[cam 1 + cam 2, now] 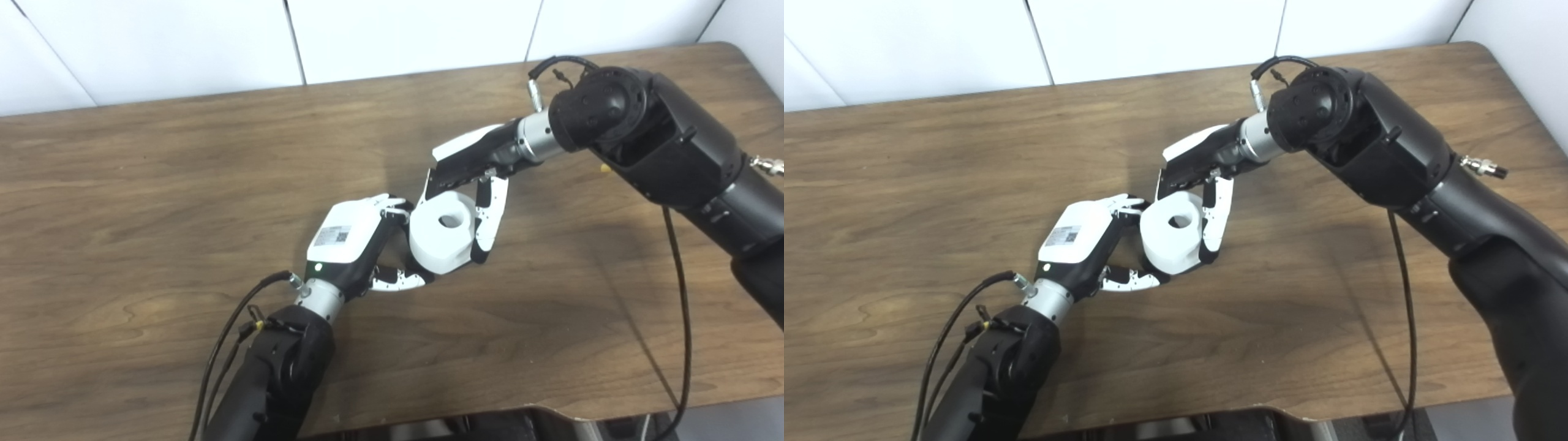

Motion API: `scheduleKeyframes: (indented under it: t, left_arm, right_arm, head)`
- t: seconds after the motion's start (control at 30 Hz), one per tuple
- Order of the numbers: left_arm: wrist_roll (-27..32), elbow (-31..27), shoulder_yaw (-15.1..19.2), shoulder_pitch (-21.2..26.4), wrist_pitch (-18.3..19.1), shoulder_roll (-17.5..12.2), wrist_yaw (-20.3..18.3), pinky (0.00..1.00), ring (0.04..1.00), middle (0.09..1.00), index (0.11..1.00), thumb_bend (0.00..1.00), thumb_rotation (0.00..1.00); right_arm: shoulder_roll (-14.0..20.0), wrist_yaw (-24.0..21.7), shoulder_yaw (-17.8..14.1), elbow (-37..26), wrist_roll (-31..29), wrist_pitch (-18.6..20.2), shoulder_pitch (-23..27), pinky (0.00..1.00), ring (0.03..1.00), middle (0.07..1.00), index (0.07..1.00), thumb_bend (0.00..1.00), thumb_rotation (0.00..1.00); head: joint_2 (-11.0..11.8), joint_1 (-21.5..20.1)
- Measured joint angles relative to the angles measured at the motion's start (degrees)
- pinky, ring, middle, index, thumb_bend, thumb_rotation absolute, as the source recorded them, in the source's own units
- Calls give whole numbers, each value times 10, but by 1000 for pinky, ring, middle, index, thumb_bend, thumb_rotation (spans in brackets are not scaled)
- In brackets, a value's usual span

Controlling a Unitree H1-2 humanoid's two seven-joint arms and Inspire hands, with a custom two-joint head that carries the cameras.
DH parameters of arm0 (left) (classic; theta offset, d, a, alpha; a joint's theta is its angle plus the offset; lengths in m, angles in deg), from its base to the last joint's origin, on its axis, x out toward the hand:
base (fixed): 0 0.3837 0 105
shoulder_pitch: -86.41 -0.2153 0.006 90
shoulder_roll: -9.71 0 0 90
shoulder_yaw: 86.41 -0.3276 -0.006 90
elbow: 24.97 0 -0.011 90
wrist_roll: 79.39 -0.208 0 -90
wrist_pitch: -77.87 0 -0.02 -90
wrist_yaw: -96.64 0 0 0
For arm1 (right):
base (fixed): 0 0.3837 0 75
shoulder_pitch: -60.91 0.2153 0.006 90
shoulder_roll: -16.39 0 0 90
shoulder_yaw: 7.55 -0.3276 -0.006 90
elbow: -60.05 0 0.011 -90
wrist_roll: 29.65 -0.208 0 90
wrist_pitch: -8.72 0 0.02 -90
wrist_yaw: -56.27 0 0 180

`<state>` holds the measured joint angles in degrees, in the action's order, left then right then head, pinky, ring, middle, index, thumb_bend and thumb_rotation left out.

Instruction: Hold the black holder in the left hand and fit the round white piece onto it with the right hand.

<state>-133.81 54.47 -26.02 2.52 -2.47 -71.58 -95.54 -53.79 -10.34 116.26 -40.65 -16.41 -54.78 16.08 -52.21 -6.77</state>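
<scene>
The round white piece (442, 242), a thick ring with a centre hole, sits in the middle of the table between both hands. My right hand (474, 177) reaches down from the upper right and is shut on it, fingers (484, 226) along its right side. My left hand (352, 245) presses against its left side, thumb (401, 280) curled under its lower edge. It is closed on something hidden behind the piece. I cannot see the black holder itself.
The wooden table (153, 184) runs to a white wall at the back. Its front edge (465, 413) has a cut-out near the bottom. A black cable (677, 306) hangs from the right arm over the table's right part.
</scene>
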Motion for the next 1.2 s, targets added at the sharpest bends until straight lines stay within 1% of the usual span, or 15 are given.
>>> scheduleKeyframes:
  t: [0.17,0.2,0.23,0.27,0.33,0.5,0.63,0.93,1.03,1.2]
  left_arm:
    - [0,0,0,0,1,0,-1,866,894,834,489,511,54]
    - [0,0,0,0,1,0,-1,864,892,832,489,512,54]
    - [0,0,0,0,1,0,-1,862,891,832,489,512,54]
    - [0,0,0,0,1,0,-1,860,889,830,489,512,54]
    - [1,0,0,0,1,0,-1,861,889,830,489,512,54]
    - [2,0,0,0,1,0,-1,861,889,832,489,512,54]
    - [2,0,0,0,1,0,0,856,887,831,489,512,55]
    - [2,0,0,1,1,0,0,851,886,831,489,512,54]
    - [2,0,0,1,1,0,0,857,889,832,489,511,54]
    - [2,0,0,1,1,0,0,850,885,829,489,512,54]
  right_arm:
    - [1,0,3,5,-3,0,2,1000,922,859,492,522,157]
    - [1,0,3,5,-3,0,2,998,922,858,539,721,214]
    - [1,0,4,5,-3,0,3,997,921,858,563,823,244]
    - [2,0,5,5,-3,0,4,997,922,860,579,889,259]
    - [3,0,10,5,-4,0,7,990,919,861,596,937,265]
    - [5,0,22,5,-5,0,21,992,923,868,620,984,260]
    - [9,0,30,5,-14,0,25,999,925,867,633,1000,270]
    - [19,0,41,13,-46,0,41,1000,953,894,672,1000,334]
    - [20,0,43,15,-48,0,41,1000,972,906,684,1000,390]
    - [21,0,50,19,-54,0,44,1000,986,917,691,1000,407]
  head:
    - [1,0]
    - [1,0]
    - [1,0]
    - [1,0]
    - [0,0]
    - [0,0]
    - [-2,1]
    - [-1,0]
    - [0,1]
    - [0,1]
